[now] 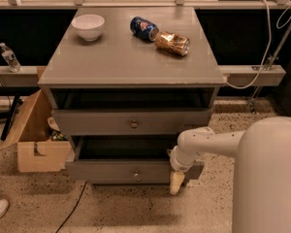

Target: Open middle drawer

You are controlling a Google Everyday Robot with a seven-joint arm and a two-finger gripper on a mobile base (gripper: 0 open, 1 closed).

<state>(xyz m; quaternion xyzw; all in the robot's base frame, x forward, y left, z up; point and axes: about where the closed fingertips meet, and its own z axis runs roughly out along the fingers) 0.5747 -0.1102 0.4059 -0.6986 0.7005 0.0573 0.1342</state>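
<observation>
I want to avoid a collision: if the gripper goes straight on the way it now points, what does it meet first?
The gripper points down by the right front corner of the lower drawer; it would probably meet the drawer front first.

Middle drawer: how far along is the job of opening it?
Done: the middle drawer stands pulled out of the cabinet, with its dark inside showing behind the front. In hand: the pincer hangs at the right end of the drawer front, pointing down, well away from the knob. Left: perhaps a little more pull, if the drawer has travel left, then backing the arm away.
</observation>
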